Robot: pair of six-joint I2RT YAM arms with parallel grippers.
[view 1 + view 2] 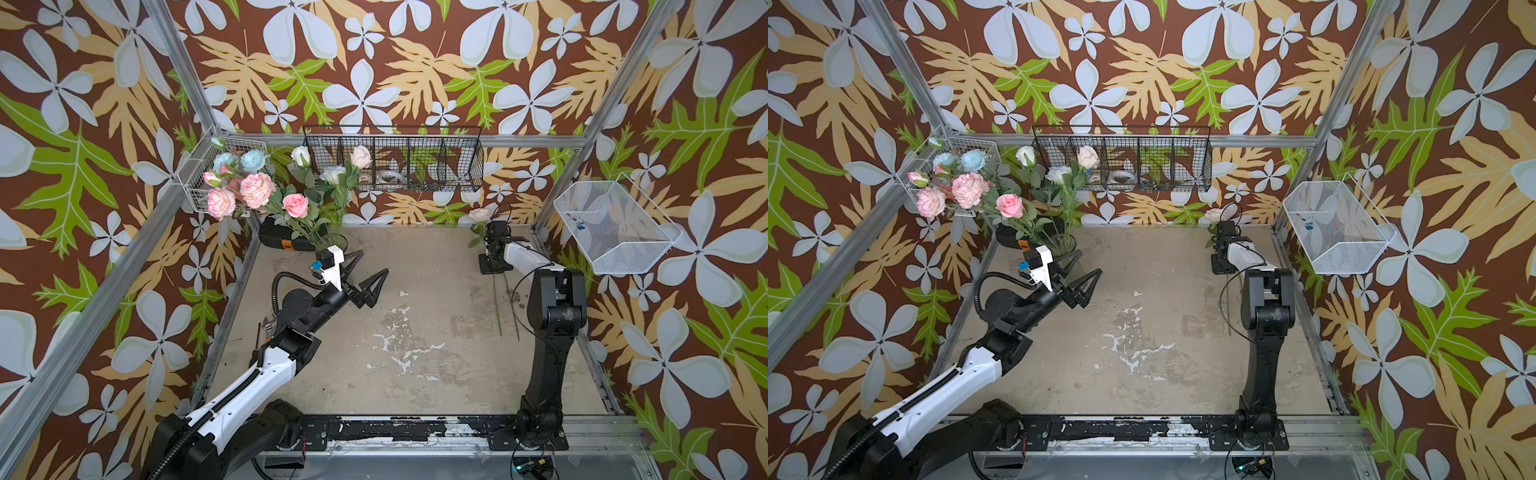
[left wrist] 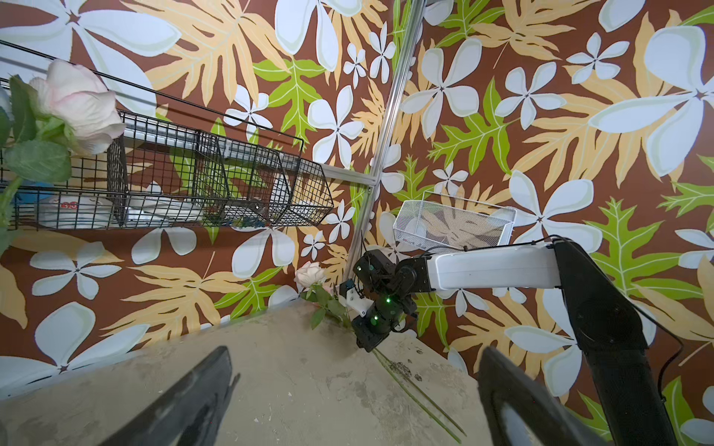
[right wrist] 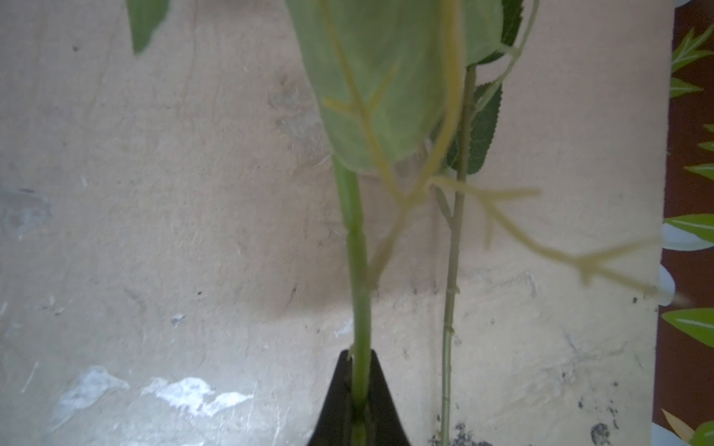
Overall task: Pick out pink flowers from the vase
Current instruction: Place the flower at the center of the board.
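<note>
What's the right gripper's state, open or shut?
Shut. In the right wrist view the right gripper has both fingers pressed against a green stem, no gap showing.

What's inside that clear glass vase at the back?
Leafy green stems of pink flowers, light blue flowers and white roses stand in the vase. The left hand covers its lower part, so the stem ends cannot be seen.

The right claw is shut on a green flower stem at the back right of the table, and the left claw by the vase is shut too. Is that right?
Only the left claw is wrong: its jaws stand wide open and empty, as the left wrist view shows. The right claw is indeed shut on the green flower stem.
</note>
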